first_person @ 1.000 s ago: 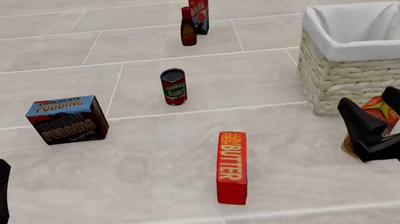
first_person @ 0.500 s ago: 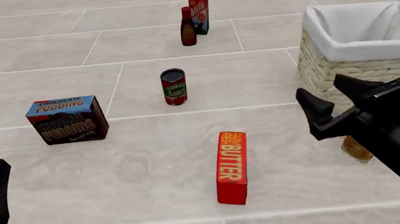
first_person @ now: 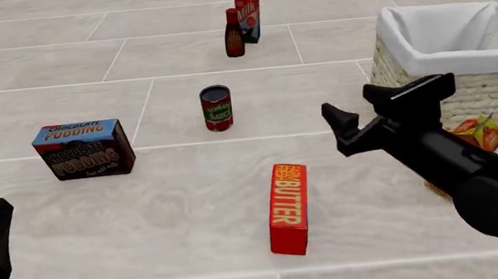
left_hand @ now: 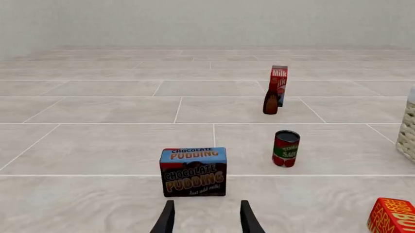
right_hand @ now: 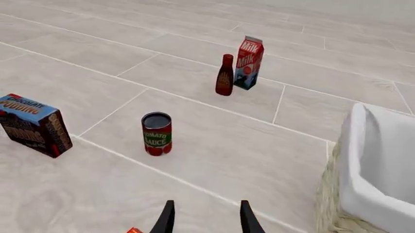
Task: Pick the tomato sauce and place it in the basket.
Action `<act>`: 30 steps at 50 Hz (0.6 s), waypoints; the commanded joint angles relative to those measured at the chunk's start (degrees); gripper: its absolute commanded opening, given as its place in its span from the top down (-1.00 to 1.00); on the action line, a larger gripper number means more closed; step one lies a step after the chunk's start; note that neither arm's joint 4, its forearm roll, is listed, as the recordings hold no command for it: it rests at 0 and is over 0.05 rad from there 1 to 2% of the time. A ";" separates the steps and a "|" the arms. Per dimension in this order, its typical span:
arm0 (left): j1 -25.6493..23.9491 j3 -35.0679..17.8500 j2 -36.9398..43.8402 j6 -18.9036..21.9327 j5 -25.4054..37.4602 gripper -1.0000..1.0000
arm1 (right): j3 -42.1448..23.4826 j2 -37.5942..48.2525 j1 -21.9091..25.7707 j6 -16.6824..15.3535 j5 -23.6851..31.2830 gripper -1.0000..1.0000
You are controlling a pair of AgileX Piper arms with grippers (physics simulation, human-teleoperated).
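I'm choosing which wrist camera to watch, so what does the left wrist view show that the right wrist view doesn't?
Only the left wrist view shows a clear corner of the butter box. Only the right wrist view shows the inside of the basket, with its white liner; the left sees just a sliver of its wall. Both show the tomato sauce, pudding box, brown bottle and milk carton, with each view's own open gripper below.

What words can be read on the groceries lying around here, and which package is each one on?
"CHOCOLATE PUDDING", printed twice, on the chocolate pudding box; the small line under it reads "Just add milk!".
"TOMATO SAUCE" on the tomato sauce can.
"Milk" on the milk carton.
"BUTTER" on the red butter box; the small print above it is unreadable.
The dark bottle and the orange carton show no readable text.
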 commanded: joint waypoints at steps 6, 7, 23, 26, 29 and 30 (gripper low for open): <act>0.00 0.00 0.00 0.00 0.00 -1.00 | -6.65 8.12 2.00 -0.70 0.65 -1.00; 0.00 0.00 0.00 0.00 0.00 -1.00 | -6.80 8.58 2.11 -0.88 0.32 -1.00; 0.00 0.00 0.00 0.00 0.00 -1.00 | -11.72 13.20 2.54 -0.52 1.90 -1.00; 0.00 0.00 0.00 0.00 0.00 -1.00 | -12.54 13.95 2.54 -0.35 2.19 -1.00; 0.00 0.00 0.00 0.00 0.00 -1.00 | -13.86 15.63 2.85 -0.03 2.70 -1.00; 0.00 0.00 0.00 0.00 0.00 -1.00 | -14.94 16.70 3.76 0.89 3.69 -1.00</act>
